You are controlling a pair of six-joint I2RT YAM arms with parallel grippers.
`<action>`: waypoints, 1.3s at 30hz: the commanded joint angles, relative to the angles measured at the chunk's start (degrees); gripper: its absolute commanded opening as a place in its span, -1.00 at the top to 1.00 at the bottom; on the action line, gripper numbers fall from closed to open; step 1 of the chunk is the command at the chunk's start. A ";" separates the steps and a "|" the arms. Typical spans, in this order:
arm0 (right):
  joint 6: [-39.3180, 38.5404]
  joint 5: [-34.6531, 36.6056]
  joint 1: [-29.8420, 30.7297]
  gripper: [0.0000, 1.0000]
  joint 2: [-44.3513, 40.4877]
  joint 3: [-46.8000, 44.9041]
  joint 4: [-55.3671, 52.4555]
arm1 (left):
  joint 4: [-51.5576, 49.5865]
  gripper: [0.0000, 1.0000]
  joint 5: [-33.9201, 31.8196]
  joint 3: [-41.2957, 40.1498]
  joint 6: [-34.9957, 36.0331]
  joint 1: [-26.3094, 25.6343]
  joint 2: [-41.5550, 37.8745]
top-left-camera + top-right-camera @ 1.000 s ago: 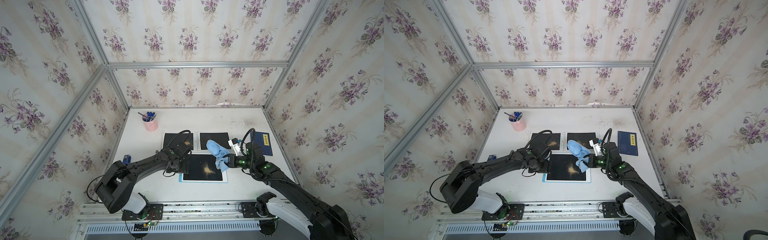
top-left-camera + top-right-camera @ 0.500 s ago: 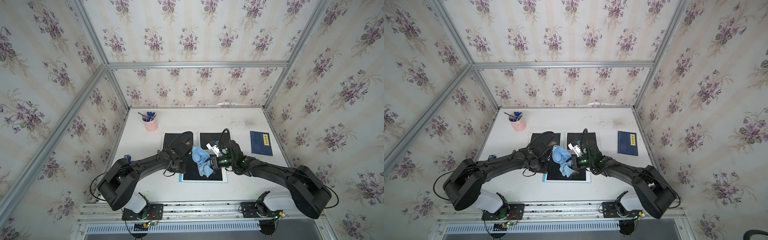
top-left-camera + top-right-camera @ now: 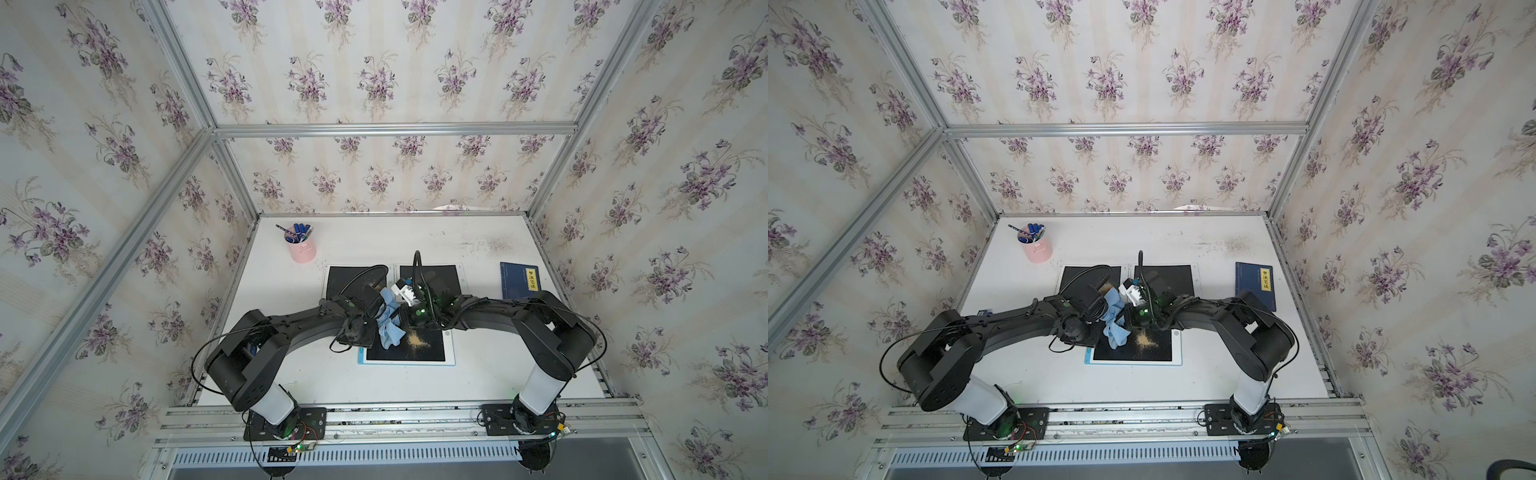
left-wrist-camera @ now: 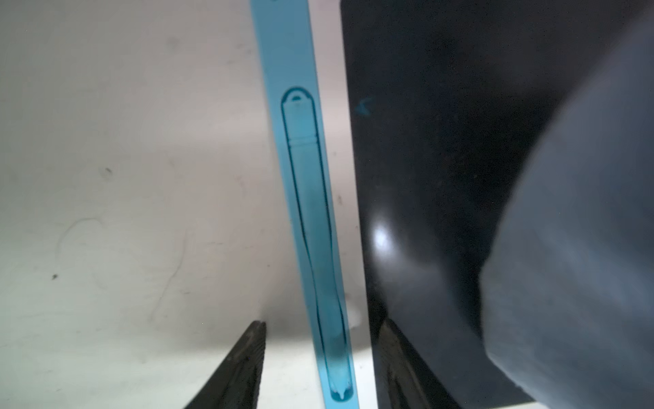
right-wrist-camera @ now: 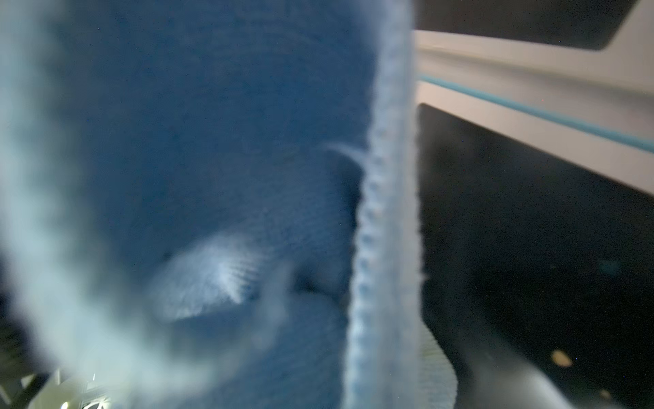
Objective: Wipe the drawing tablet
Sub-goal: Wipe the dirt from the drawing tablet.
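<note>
Two top views take in the whole table (image 3: 291, 374), and both place the drawing tablet (image 3: 424, 353) (image 3: 1142, 353) just below frame centre, beneath the two arms where they meet. Only the left wrist view shows the left gripper (image 4: 322, 322) standing open. One of its fingers (image 4: 240, 371) is over the white table and the other over the screen, astride the tablet's blue edge, where a stylus (image 4: 311, 230) lies in its slot. The right wrist view is mostly filled by the blue cloth (image 5: 212, 159), close and blurred. In a top view the right gripper (image 3: 397, 319) is clamped on the cloth, which drapes over the screen's upper left corner. The tablet's screen is glossy black inside a white frame with a blue rim, and tan crumbs (image 3: 415, 340) lie on it beside the cloth.
</note>
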 commanded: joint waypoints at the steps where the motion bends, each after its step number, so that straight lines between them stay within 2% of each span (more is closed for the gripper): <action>1: -4.30 5.78 0.01 1.00 2.22 1.29 -9.33 | -0.78 -0.07 -1.03 -0.12 0.67 0.04 0.96; 11: -9.33 17.88 0.15 1.00 3.58 2.31 -19.78 | -1.51 -0.06 -1.39 -1.15 0.90 0.04 0.94; 17: -12.10 20.97 0.39 1.00 2.91 1.73 -23.59 | -1.09 -0.05 -1.38 -1.86 0.57 0.04 0.91; 21: -13.39 19.66 0.54 1.00 2.24 0.50 -24.39 | -1.02 -0.03 -1.22 -1.87 0.41 0.04 1.37; 30: -13.51 10.83 0.72 1.00 0.32 -2.92 -23.16 | -0.99 -0.02 -1.13 -1.51 0.06 0.04 2.06; 39: -13.44 12.47 0.45 1.00 0.02 -5.70 -25.10 | -0.98 -0.02 -1.28 -1.80 -0.25 0.04 2.08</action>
